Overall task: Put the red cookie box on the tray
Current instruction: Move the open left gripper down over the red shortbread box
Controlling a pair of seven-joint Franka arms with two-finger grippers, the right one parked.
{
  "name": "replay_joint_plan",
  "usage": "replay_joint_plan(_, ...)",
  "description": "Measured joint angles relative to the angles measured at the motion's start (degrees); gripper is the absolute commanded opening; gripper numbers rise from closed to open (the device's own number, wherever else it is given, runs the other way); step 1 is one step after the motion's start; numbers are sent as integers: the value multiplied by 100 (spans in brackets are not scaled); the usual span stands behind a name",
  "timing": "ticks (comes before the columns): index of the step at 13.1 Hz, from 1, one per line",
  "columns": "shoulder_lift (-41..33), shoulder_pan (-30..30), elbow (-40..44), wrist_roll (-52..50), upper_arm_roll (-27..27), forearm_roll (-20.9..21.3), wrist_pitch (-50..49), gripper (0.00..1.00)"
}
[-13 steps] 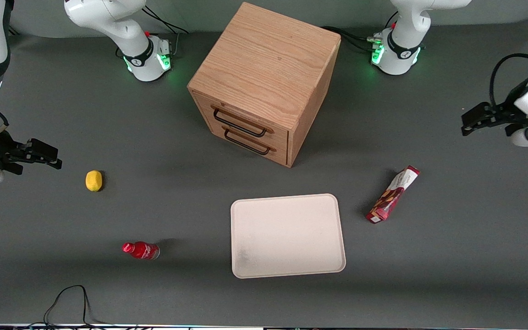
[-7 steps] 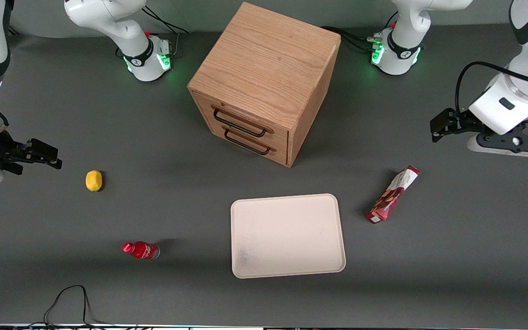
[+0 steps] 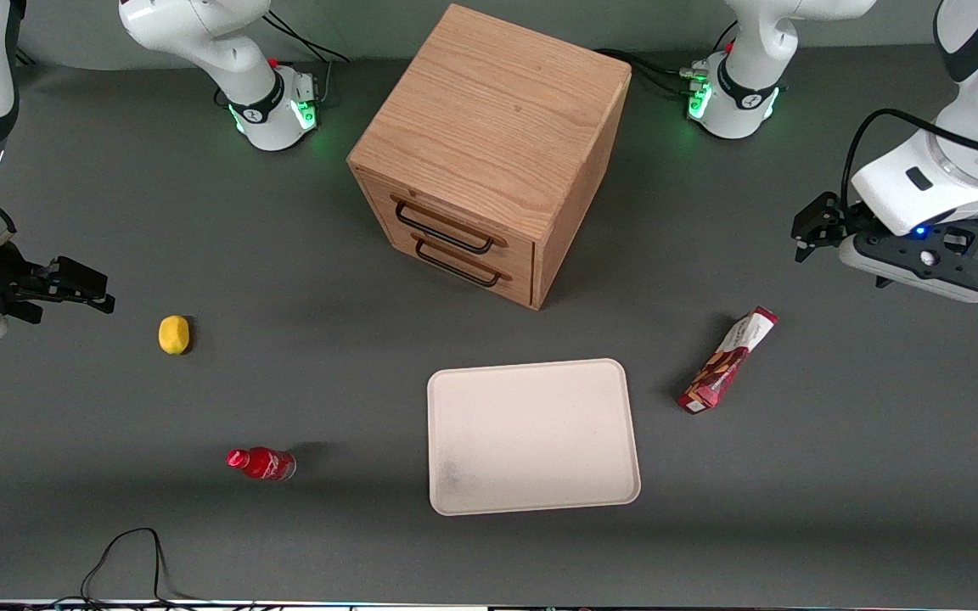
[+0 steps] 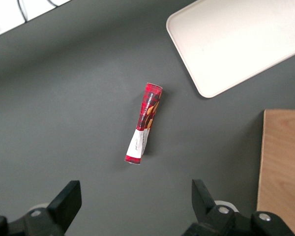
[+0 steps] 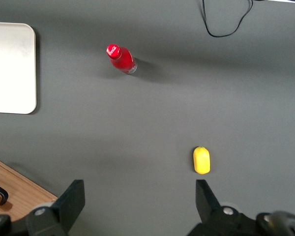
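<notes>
My gripper [image 3: 805, 233] hangs above the table [image 3: 837, 475] at the working arm's end, well apart from the box [image 3: 727, 361] and farther from the front cam than it. Fingers [image 4: 64, 201] spread wide per wrist cam, nothing between them, no contact w/ anything.

Box: lies flat on the table, slanted, white end farther from the front cam, red end nearer. Near the tray [image 3: 531, 437] but apart from it, a strip of bare table between. Not on the tray. In wrist cam the box [image 4: 144, 123] shows whole, w/ tray corner [image 4: 206, 83] to one side.

Tray: flat on the table, nearer the front cam than the cabinet [image 3: 489, 153], nothing on it. Faint grey smudge near one corner.

Cabinet: wood, two drawers, both shut, dark handles. Sits approx mid-table.

Other items toward the parked arm's end: lemon [image 3: 173, 333] and red bottle [image 3: 261, 463], bottle on its side and nearer the front cam than the lemon. Both well apart from tray and box. Black cable [image 3: 128, 552] at the table edge nearest the front cam.
</notes>
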Motion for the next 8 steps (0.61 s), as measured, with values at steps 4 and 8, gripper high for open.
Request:
replay_joint_plan(4, 49, 0, -9, 535, 1, 9, -3, 100)
replay_joint_plan(8, 520, 0, -116, 636, 6, 17, 25, 100)
